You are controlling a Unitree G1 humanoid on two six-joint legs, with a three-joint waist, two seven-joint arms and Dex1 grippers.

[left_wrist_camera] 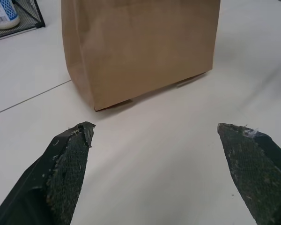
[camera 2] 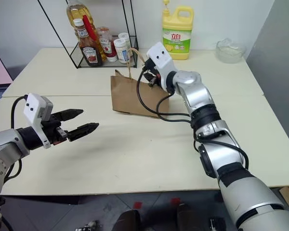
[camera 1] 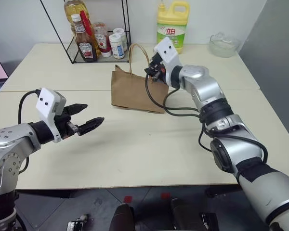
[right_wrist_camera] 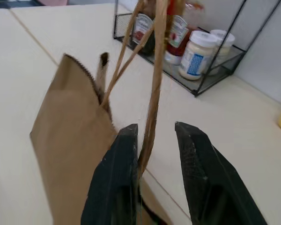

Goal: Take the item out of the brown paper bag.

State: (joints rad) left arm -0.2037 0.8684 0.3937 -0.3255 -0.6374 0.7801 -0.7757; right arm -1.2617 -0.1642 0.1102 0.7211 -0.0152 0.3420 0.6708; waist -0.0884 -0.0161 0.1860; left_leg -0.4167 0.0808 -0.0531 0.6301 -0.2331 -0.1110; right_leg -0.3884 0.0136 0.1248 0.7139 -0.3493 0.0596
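The brown paper bag [camera 1: 134,91] stands upright mid-table, its twisted-paper loop handles [camera 1: 139,50] sticking up. My right gripper [right_wrist_camera: 157,129] is at the bag's top right corner. Its fingers stand slightly apart, and one handle strand [right_wrist_camera: 154,84] runs between them, resting against one finger without being pinched. My left gripper [camera 1: 94,113] hovers open over the table to the left of the bag, pointing at it, with nothing between its fingers [left_wrist_camera: 68,164]. The item is hidden; the bag's inside cannot be seen.
At the back left, a black wire rack [camera 1: 94,57] holds a ketchup bottle [camera 1: 85,41], an oil bottle and small jars. A yellow detergent jug [camera 1: 172,26] stands behind the bag, and a clear glass bowl [camera 1: 224,45] sits at the back right. My right arm's black cable [camera 1: 156,103] hangs in front of the bag.
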